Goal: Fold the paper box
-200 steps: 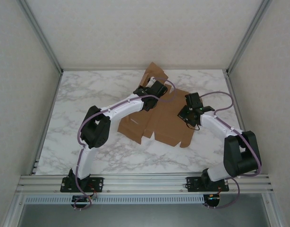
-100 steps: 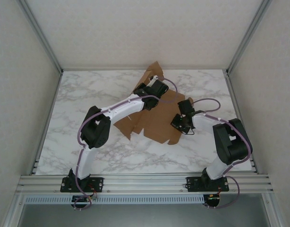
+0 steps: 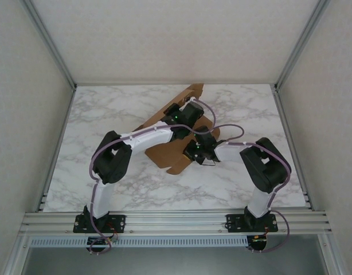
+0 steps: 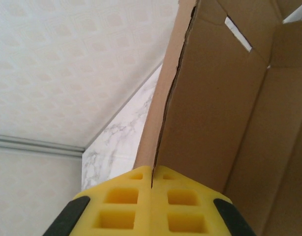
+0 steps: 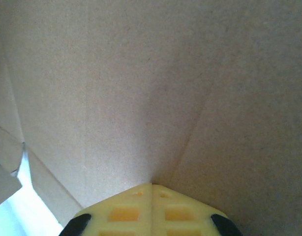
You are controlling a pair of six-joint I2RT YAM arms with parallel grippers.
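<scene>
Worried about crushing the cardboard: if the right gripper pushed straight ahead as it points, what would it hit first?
The paper box: its brown panel sits right against the tip of the shut right gripper, seemingly touching.

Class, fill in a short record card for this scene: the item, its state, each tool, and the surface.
item: brown paper box, unprinted
state: partly folded, panels raised off the surface
left tool: shut on the cardboard's edge
right tool: shut, tips against the cardboard
surface: white marble table
</scene>
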